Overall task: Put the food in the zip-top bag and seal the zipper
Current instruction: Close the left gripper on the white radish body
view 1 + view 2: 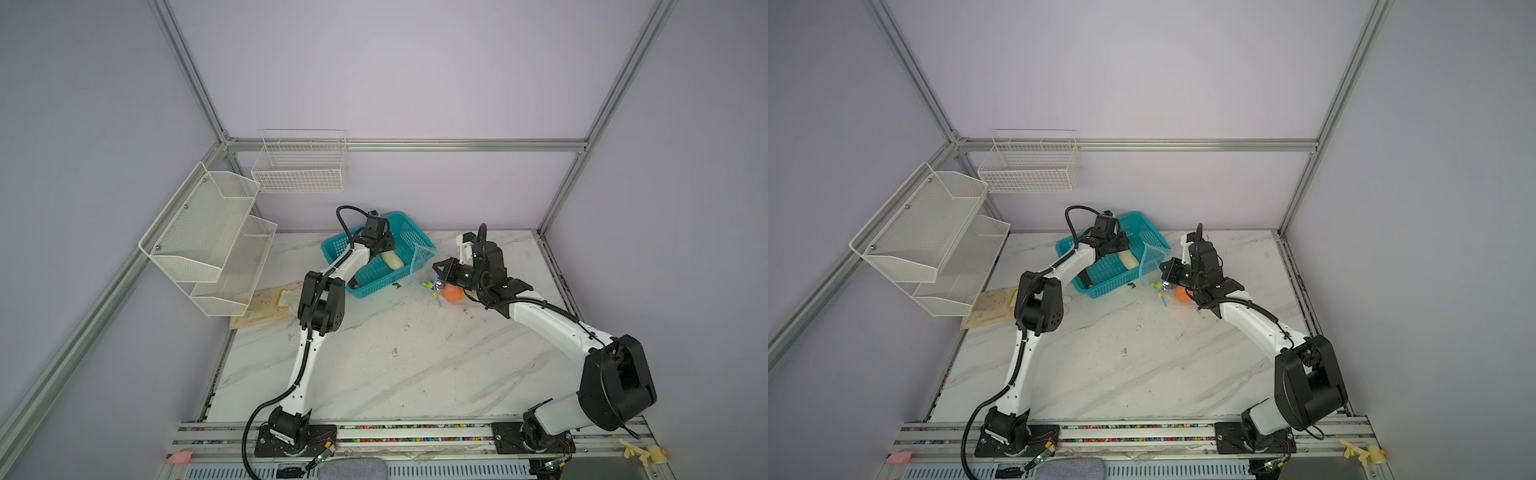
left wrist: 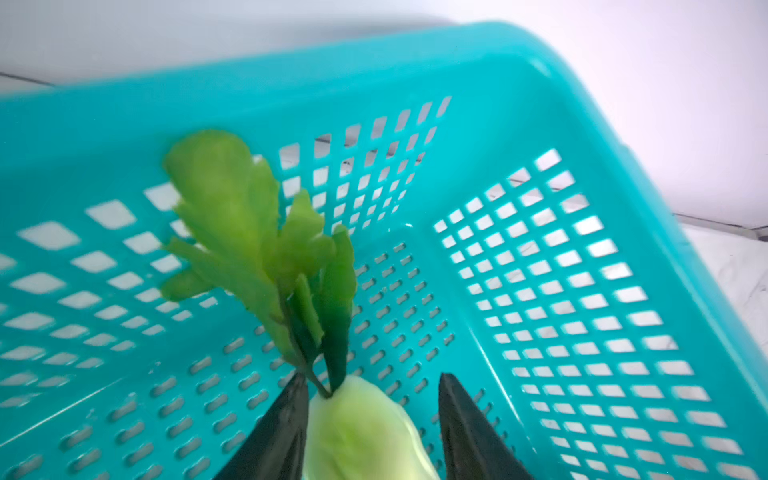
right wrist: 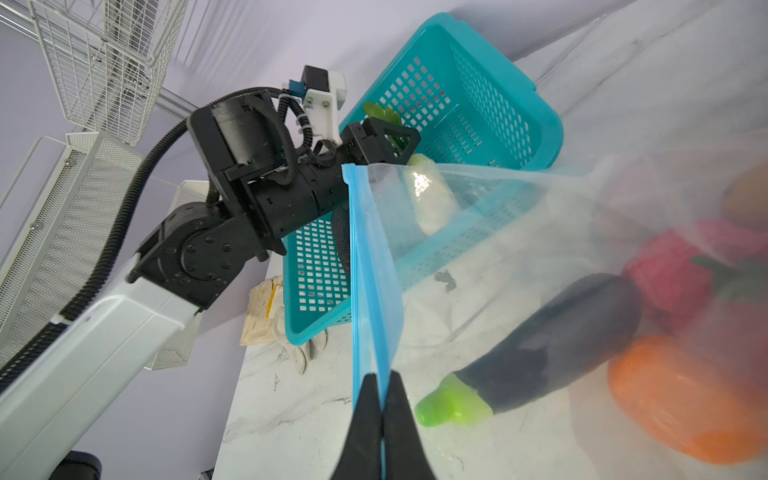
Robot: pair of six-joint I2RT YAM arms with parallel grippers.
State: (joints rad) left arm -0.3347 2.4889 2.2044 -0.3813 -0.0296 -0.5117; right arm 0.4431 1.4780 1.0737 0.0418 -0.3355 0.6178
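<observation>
L gripper (image 2: pixel 372 379) jaws pinch cabbage (image 2: pixel 365 432) lengthwise, leaves pointing fwd twd basket (image 2: pixel 540 104) wall; R gripper (image 3: pixel 382 376) jaws pinch zipper (image 3: pixel 360 270).

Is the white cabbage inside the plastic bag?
No, the cabbage sits in the teal basket, between the fingers of the left gripper.

A teal plastic basket (image 1: pixel 382 277) with slotted walls sits at the back of the white marble tabletop (image 1: pixel 395 374), just above the frame's centre. To its left a tan board (image 1: pixel 266 305) lies at the table's edge, under a white two-tier mesh shelf (image 1: pixel 208 232) mounted on the left side. A white wire basket (image 1: pixel 300 166) hangs on the back wall. Along the bottom edge are a pink scrap (image 1: pixel 180 457), a grey pad (image 1: pixel 353 469) and, lower right, a cream-coloured piece (image 1: pixel 648 455).
</observation>
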